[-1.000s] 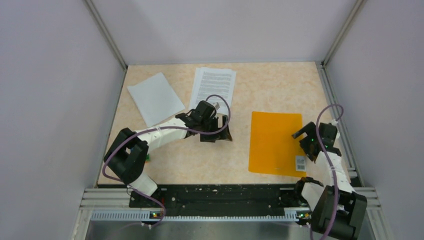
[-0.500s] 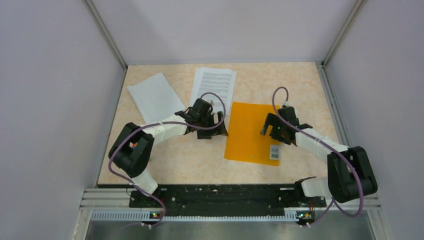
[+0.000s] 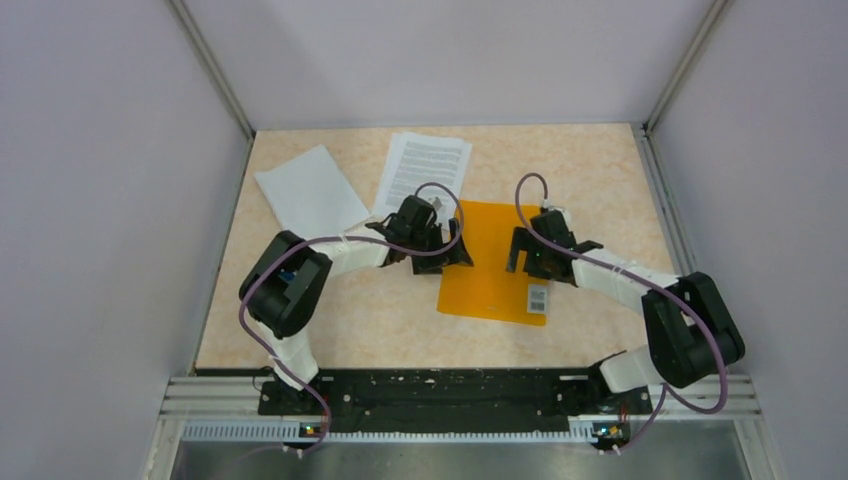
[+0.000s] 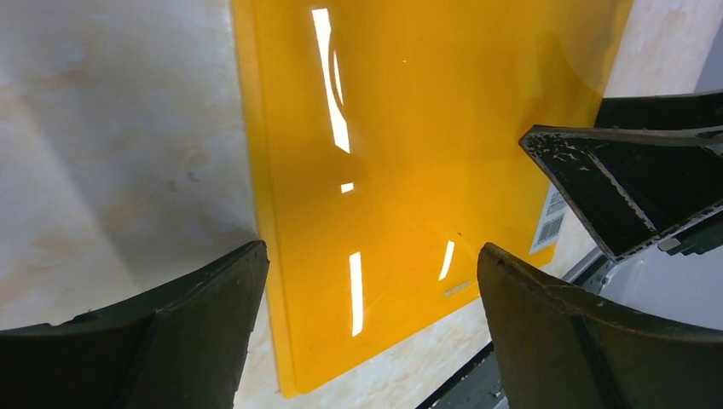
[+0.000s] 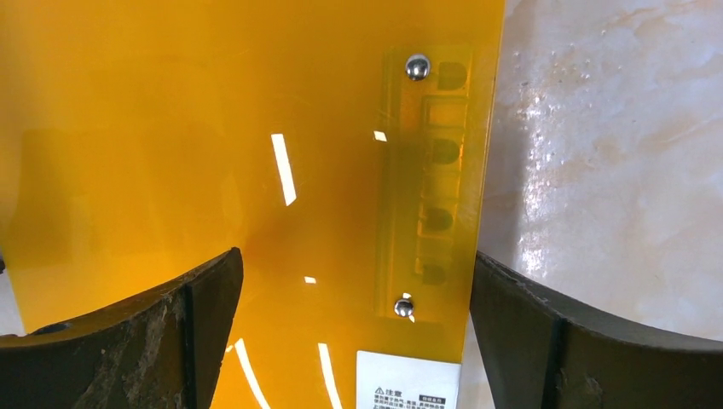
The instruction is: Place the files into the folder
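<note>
**Folder (image 3: 490,272) lies between two released tools**

The blank sheet (image 3: 312,198) and the printed sheet (image 3: 425,168) lie on the counter (image 3: 380,320) beyond the left tool (image 3: 440,262). That tool's jaws gape empty over the folder's left edge. The right tool (image 3: 530,262), also spread wide and empty, hangs over the folder's right edge. The barcode label (image 3: 538,298) is just nearer the base.

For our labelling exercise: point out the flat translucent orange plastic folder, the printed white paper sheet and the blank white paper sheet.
Orange folder (image 3: 490,272): top view, bare middle.
Printed sheet (image 3: 426,168): top view, text block.
Blank sheet (image 3: 310,195): top view, centre.
</note>
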You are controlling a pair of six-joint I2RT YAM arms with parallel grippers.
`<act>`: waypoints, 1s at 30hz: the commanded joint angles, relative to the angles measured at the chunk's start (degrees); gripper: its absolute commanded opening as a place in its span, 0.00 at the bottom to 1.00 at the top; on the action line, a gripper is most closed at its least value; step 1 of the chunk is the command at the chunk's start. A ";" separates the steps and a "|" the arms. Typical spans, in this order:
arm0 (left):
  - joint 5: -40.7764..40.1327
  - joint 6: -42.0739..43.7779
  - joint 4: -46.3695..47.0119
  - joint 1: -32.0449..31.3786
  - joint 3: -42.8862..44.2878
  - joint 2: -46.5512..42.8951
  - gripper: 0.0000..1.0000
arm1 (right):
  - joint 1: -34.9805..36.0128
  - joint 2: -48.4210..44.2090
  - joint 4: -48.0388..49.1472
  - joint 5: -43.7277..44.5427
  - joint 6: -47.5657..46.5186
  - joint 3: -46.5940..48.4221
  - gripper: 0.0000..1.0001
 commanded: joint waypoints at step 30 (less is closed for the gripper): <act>-21.44 -3.30 -22.54 -4.88 -13.76 -28.40 0.98 | 19.76 -12.50 -16.89 10.03 11.77 4.02 0.87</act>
